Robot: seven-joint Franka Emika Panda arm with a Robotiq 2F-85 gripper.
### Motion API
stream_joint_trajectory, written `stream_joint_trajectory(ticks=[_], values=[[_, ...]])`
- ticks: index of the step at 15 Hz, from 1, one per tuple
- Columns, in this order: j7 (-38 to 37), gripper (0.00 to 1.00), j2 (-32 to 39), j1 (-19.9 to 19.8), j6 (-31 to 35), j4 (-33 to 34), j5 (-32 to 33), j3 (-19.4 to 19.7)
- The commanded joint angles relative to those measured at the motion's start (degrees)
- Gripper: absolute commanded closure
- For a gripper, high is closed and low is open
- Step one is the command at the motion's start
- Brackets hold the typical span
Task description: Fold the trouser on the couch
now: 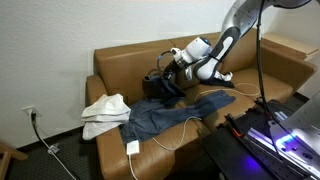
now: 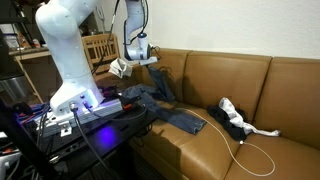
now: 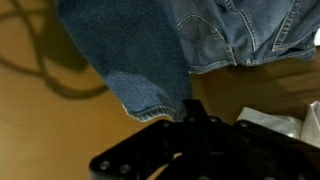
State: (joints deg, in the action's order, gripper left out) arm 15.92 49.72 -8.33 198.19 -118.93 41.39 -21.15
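Nearest in the wrist view, at the bottom edge: the tool [image 3: 190,118], dark fingers clenched on denim as far as can be judged, the pinch itself partly hidden; just beyond and to its left, a hemmed leg end of the trouser [image 3: 140,60], hanging out from the grip; farther off to the right, the waistband and a back pocket, lying over the tan bench [image 3: 40,110]; at the right edge, a scrap of white cloth [image 3: 275,122].

In an exterior view, tool [image 1: 172,68] raised above the rear of the seat, close to the backrest, one leg draped down from it; rest of the trouser [image 1: 170,112] spread flat on the cushion below and nearer the front edge, long axis roughly along the bench; white cloth [image 1: 105,112] bunched toward the left end, beside the denim; a white cable [image 1: 195,118] apparently trailing under the fabric to a white plug [image 1: 132,148] at the front edge.

Judged from this: fold begun, not yet laid; waist end below and beyond the held leg end, so probably a carry along the long axis toward the waist, then a lowering and a release; worth watching the cable under the denim, liable to snag or drag.
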Motion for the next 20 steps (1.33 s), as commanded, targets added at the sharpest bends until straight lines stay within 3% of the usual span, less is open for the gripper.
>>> stream_joint_trajectory(ticks=[1,2,3,8,11,15,17,18,20], values=[[4.4,1.00,-0.2,-10.5,-0.1,-8.7,11.4,-7.1],[4.7,1.00,0.6,-12.6,-0.2,-10.1,14.5,-8.1],[1.4,1.00,0.3,-7.9,-0.3,-5.4,11.3,-5.0],[0.7,0.98,0.4,-8.2,-0.2,-5.5,12.3,-5.1],[0.7,1.00,5.8,-11.1,-10.6,-1.7,13.5,-10.2],[5.1,1.00,7.6,-11.7,-14.7,-3.4,14.4,-12.8],[4.6,1.00,6.2,-9.2,-10.3,-3.8,15.2,-9.9],[4.6,1.00,5.9,-9.9,-7.7,-4.7,15.7,-9.8],[4.5,1.00,3.6,-9.7,1.8,-6.5,15.2,-7.1]])
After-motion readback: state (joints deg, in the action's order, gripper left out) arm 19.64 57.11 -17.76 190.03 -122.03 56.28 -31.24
